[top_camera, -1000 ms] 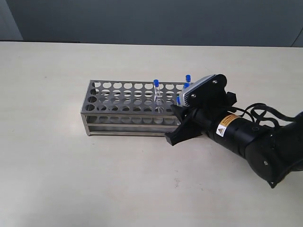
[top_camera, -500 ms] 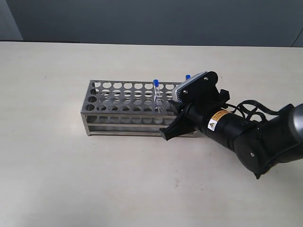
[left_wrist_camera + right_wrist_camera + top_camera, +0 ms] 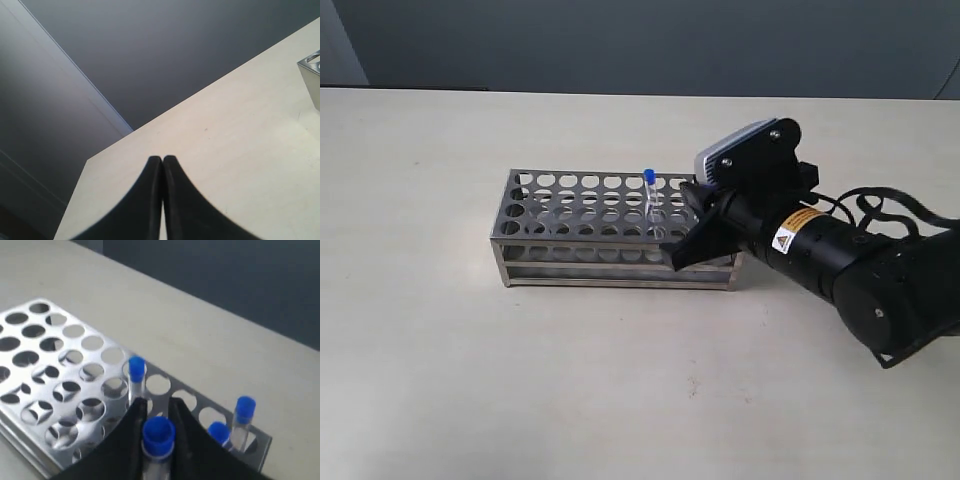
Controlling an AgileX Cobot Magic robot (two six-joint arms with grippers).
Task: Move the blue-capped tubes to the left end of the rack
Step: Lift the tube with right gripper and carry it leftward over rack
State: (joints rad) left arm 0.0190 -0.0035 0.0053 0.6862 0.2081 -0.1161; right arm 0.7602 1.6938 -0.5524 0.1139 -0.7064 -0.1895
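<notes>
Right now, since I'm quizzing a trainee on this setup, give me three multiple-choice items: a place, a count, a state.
1. In the exterior view, the right gripper is at which part of the rack? A left end; B right end; C off the rack.
2. How many blue caps are in the right wrist view? A two; B four; C six.
3. The left gripper is: A shut; B wide open; C holding a tube.

Key: B, the arm covers the rack's right end; B, four caps can be counted; A, its fingers meet with nothing between.

Soft, even light makes the pale worktop point(image 3: 470, 380) bright; the far wall point(image 3: 620, 40) is dark. The shiny rack point(image 3: 590, 243) gleams and casts only a faint shadow. Close to the right wrist camera, the tube point(image 3: 158, 434) and right gripper point(image 3: 157, 404) look blurry.
</notes>
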